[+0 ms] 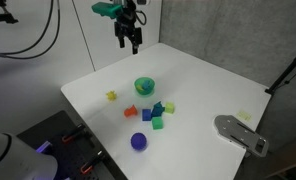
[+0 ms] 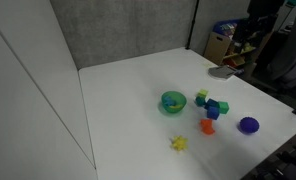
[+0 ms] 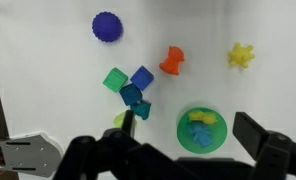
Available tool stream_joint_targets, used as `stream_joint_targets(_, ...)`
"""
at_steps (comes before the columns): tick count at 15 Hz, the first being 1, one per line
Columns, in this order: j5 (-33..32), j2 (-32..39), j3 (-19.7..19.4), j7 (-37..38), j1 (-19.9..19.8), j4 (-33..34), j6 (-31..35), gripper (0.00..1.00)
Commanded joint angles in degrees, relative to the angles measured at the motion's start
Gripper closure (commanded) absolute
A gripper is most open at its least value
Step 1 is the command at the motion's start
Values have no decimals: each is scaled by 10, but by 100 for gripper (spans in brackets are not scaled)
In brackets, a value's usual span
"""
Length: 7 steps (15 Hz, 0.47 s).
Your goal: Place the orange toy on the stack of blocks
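Note:
The orange toy lies on the white table, also in an exterior view and in the wrist view. The stack of blocks, blue and green cubes, sits beside it in both exterior views and the wrist view. My gripper hangs high above the table, open and empty, well away from both. In the wrist view its fingers frame the green bowl.
A green bowl holds small yellow and blue pieces. A purple ball, a yellow star piece and a grey tool lie on the table. A grey wall stands behind.

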Motion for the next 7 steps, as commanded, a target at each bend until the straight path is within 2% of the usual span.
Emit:
stream_joint_targets(1, 10, -55, 9, -21, -5, -19, -23, 0)
stream_joint_targets(3, 19, -64, 10, -39, -4, -27, -36, 0)
stream_joint_targets(4, 4, -45, 14, -14, -7, -9, -27, 0)
stream_joint_targets(7, 5, -47, 15, -17, -7, -12, -28, 0)
